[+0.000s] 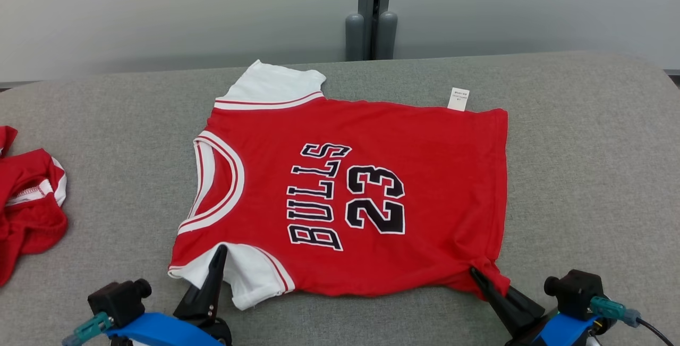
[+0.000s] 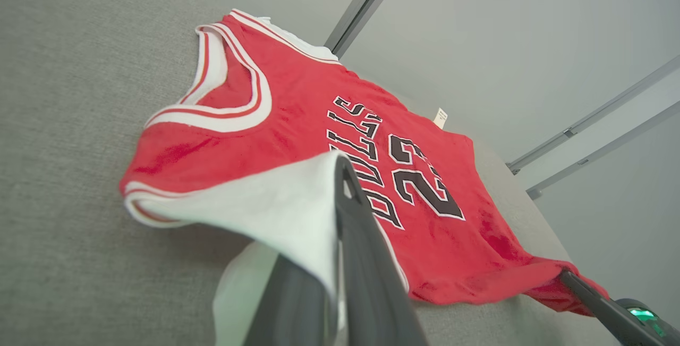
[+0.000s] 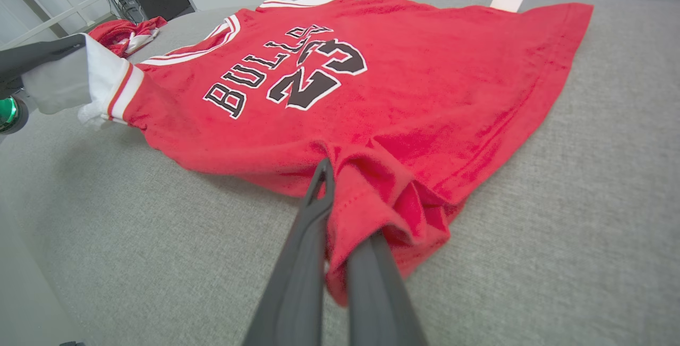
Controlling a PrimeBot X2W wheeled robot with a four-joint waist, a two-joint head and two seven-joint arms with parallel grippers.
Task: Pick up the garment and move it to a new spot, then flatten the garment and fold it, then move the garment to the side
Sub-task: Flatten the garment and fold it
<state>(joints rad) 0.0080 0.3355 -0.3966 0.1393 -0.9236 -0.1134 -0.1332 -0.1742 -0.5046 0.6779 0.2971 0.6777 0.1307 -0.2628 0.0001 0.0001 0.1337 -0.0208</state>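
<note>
Jersey [image 1: 372,186] lies face-up and mostly flat mid-bench [image 1: 595,186], collar twd the bench's left end, hem twd its right end. L hand [image 1: 219,253], at the bench's near edge, is clamped tight on the white near sleeve [image 1: 255,277]. R hand [image 1: 476,273], also at the near edge, is pinched closed on the near hem corner [image 1: 494,277], w/ cloth bunched there. A 2nd red garment [image 1: 29,213] sits crumpled at the bench's left end, well apart from the jersey.

Step in hand, by my read: 1st fold, near edge over to far edge. To do it well:
- Lift both hands together at the same height, keeping the edge taut btwn them so it doesn't sag.
- Carry it across w/o dragging the far half.
- Lay near sleeve onto far sleeve [image 1: 271,85], corner onto far corner.
- Release only once the edges line up.

Risk: the bunched corner may crease, so tug it sideways before lowering.
</note>
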